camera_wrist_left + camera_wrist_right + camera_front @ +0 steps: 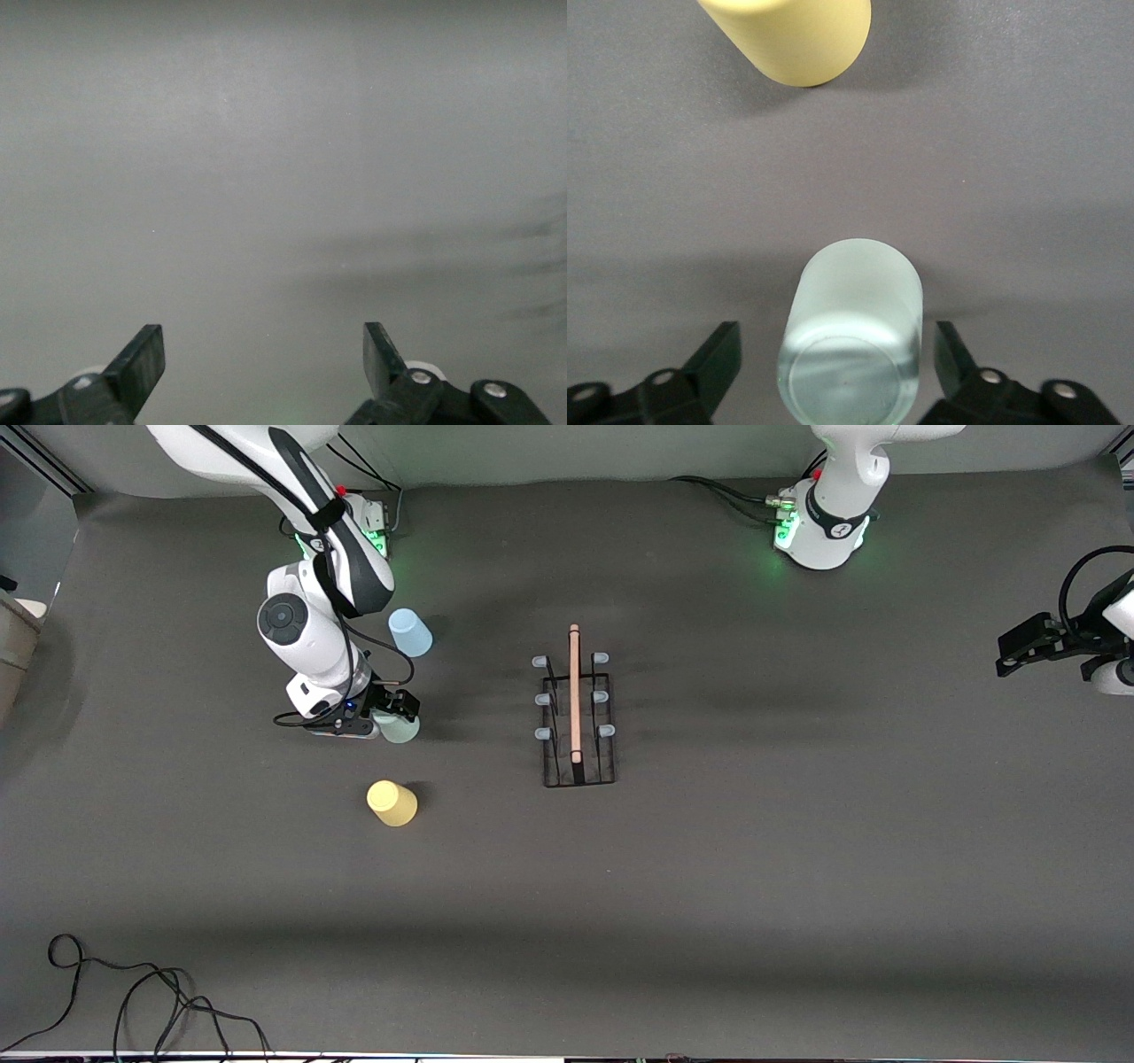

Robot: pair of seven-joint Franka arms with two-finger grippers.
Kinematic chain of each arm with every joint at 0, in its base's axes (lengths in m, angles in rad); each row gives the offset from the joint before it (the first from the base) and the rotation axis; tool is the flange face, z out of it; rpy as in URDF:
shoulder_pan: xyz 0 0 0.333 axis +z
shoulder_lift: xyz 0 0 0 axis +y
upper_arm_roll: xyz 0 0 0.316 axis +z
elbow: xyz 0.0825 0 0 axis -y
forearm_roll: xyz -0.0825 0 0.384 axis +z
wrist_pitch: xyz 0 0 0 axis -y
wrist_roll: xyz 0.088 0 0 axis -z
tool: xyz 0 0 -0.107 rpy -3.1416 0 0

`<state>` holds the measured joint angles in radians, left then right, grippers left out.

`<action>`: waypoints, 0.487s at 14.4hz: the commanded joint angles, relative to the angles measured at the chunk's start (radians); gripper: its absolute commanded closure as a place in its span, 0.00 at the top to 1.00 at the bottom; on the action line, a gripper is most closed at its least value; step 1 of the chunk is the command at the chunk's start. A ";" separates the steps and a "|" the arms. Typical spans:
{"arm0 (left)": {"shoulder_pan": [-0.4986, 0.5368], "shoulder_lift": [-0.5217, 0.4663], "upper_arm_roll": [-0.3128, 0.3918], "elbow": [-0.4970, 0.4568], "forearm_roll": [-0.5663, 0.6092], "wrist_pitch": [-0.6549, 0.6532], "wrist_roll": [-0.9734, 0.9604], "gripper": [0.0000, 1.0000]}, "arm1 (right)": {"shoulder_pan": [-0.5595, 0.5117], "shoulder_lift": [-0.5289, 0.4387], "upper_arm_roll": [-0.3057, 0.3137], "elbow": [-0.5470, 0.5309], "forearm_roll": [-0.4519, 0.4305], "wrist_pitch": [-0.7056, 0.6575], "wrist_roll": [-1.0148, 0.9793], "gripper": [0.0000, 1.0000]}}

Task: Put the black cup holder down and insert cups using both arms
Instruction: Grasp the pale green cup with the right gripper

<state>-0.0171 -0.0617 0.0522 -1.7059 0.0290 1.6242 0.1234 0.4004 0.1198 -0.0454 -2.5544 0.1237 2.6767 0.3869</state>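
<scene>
- My right gripper is down at the pale green cup, toward the right arm's end of the table. Its fingers stand one on each side of the cup, with a gap showing on both sides; jaws apart, nothing gripped yet.
- In the right wrist view the pale green cup stands upside down on the mat, its flat base up, between the two fingers.
- My left gripper hangs high over the table top at the left arm's end, well apart from everything. That arm waits. In the left wrist view its fingers are spread wide and hold nothing; only blank grey surface shows past them.
- The black cup holder stands upright mid-table, wooden rod handle on top, six pale-tipped prongs bare. No cup is on it.
- The light blue cup stands upside down, farther from the front camera than the green one and near my right arm's base.
- The yellow cup stands upside down, nearer to the front camera than the green one. It also shows in the right wrist view, apart from the green cup.
- All three cups lie well apart from the holder, at the right arm's end.
</scene>
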 commanded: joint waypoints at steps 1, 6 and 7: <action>-0.003 -0.007 -0.003 -0.009 -0.004 0.016 0.012 1.00 | 0.006 0.014 -0.005 0.009 0.019 0.009 -0.006 0.27; -0.001 -0.001 -0.005 -0.009 -0.020 0.031 0.012 1.00 | 0.006 -0.055 -0.008 0.040 0.021 -0.070 0.003 0.00; 0.003 -0.001 -0.003 -0.009 -0.026 0.032 0.012 1.00 | 0.006 -0.084 -0.010 0.061 0.024 -0.134 0.012 0.00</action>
<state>-0.0176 -0.0586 0.0475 -1.7062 0.0200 1.6415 0.1234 0.4002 0.1053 -0.0473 -2.5242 0.1248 2.6442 0.3872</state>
